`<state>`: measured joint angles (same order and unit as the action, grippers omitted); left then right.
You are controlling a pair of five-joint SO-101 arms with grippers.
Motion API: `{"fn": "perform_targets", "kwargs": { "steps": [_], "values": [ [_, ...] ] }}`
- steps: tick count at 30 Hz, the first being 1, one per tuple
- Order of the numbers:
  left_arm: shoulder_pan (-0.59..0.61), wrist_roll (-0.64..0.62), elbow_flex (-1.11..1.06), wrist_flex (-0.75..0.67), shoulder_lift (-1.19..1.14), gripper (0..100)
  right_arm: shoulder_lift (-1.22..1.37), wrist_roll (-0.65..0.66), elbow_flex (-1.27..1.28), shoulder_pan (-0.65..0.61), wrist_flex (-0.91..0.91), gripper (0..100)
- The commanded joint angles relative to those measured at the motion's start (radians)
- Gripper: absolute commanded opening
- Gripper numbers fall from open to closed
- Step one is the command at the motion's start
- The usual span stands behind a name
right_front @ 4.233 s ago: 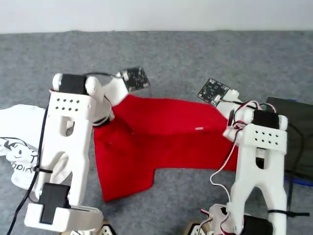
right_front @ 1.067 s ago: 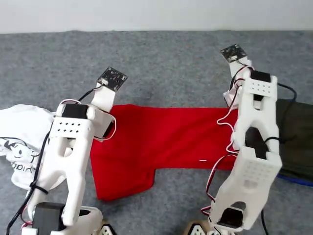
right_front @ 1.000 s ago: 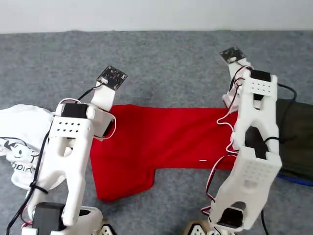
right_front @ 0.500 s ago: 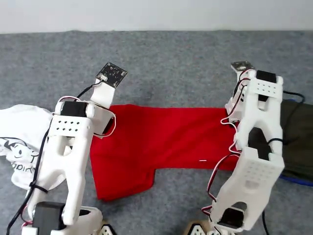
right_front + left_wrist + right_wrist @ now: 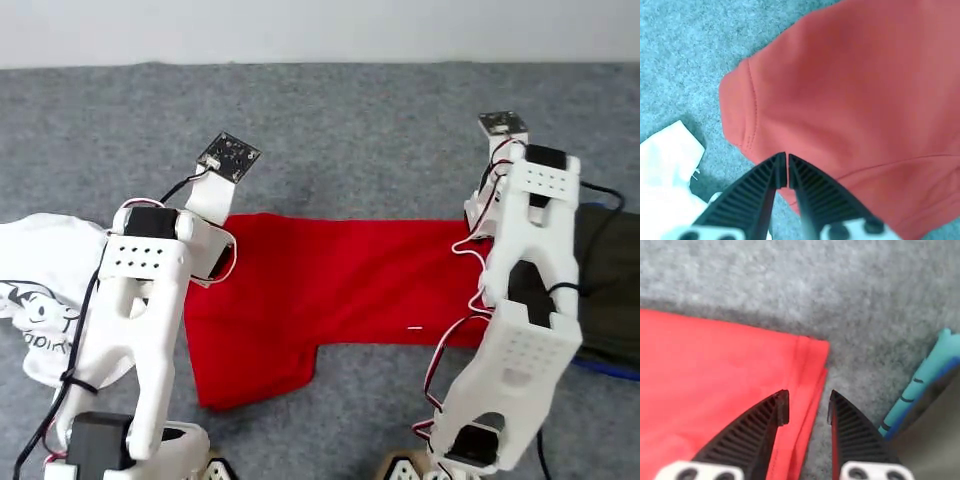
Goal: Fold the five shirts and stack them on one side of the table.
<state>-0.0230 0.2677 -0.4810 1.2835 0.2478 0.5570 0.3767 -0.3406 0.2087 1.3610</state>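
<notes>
Lowest in the high view, left and right: two white arms, reaching up the frame. Between them, flat on the grey tabletop (image 5: pixel 350 120), mid-frame: a red shirt (image 5: pixel 330 290), one sleeve pointing toward the lower centre. At the left edge, just beside the red cloth: a crumpled white shirt (image 5: pixel 40 290). At the right edge: a dark shirt (image 5: pixel 610 270), with a blue strip (image 5: pixel 612 370) along its lower side. Over the red shirt's left end: left gripper (image 5: pixel 782 167), jaws together, nothing between. Over its upper right corner: right gripper (image 5: pixel 805 407), jaws apart, hem visible in the gap.
</notes>
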Motion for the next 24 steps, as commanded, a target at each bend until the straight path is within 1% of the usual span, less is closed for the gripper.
{"fn": "perform_targets", "kwargs": {
  "steps": [1, 14, 19, 21, 24],
  "values": [
    [0.009, 0.017, 0.048, 0.006, 0.009, 2, 0.001, -0.009, -0.058, -0.018, -0.015, 13.6],
    [0.009, 0.017, 0.044, 0.008, 0.009, 2, 0.073, -0.009, -0.060, -0.005, -0.053, 13.1],
    [0.009, 0.017, 0.044, 0.008, 0.011, 2, 0.073, -0.008, -0.060, -0.005, -0.068, 1.7],
    [0.009, 0.017, 0.044, 0.008, 0.011, 2, 0.068, -0.006, -0.061, -0.005, -0.084, 1.1],
    [0.009, 0.017, 0.044, 0.008, 0.011, 2, 0.070, 0.048, -0.107, -0.005, -0.082, 1.3]
  ]
}}
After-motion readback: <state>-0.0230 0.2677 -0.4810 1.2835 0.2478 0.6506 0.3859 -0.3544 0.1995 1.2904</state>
